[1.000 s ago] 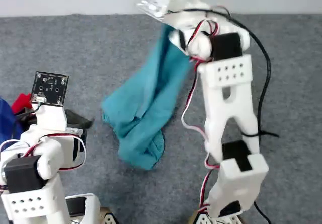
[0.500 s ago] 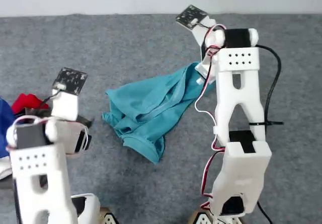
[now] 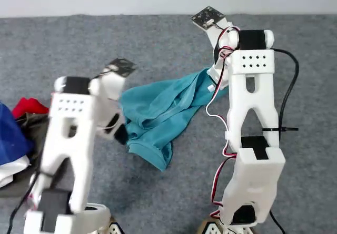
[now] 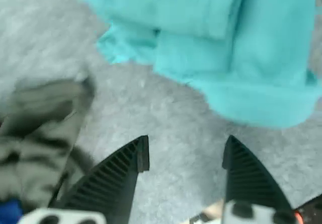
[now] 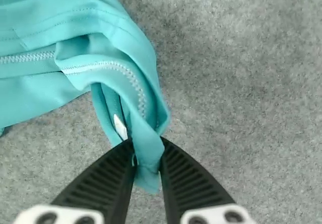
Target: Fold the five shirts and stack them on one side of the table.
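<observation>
A teal shirt (image 3: 158, 110) lies crumpled on the grey table (image 3: 158, 44) between the two arms. My right gripper (image 5: 147, 156) is shut on a bunched edge of the teal shirt (image 5: 75, 48), at the shirt's right end in the high view (image 3: 213, 79). My left gripper (image 4: 183, 156) stands open over bare table just short of the teal shirt (image 4: 216, 48), with nothing between its fingers. In the high view the left gripper (image 3: 118, 131) sits at the shirt's left edge.
A pile of other shirts lies at the table's left edge: a red one (image 3: 29, 107), a blue one (image 3: 10, 139), a dark grey one (image 3: 37, 126) and a white one (image 3: 8, 173). Dark grey cloth (image 4: 40, 118) lies beside the left gripper.
The right gripper lowered the teal shirt from hanging in the air onto the table. The left arm swung from the left pile toward the shirt's left edge.
</observation>
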Motion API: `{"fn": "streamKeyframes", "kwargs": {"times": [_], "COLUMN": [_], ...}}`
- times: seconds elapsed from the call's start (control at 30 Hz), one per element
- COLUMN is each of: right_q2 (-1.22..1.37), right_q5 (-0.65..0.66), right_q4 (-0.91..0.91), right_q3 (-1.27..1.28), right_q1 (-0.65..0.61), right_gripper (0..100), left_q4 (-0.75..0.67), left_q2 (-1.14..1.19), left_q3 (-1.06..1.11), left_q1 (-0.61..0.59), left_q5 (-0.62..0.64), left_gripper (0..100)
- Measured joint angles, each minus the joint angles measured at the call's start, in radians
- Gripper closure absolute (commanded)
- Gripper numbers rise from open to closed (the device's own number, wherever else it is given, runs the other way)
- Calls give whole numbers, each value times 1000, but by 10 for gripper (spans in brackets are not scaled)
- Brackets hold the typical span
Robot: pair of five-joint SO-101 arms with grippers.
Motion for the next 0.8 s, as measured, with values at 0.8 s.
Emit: {"fn": "streamKeyframes", "kwargs": {"times": [0.8], "right_q2": [0], "right_q5": [0], "right_q4": [2], "right_q3": [0], "right_q1": [52], "right_gripper": [989], "left_q4": [-103], "left_q2": [414], "left_q3": [-218], "left_q1": [87], "left_q5": [92], "left_gripper": [833]}}
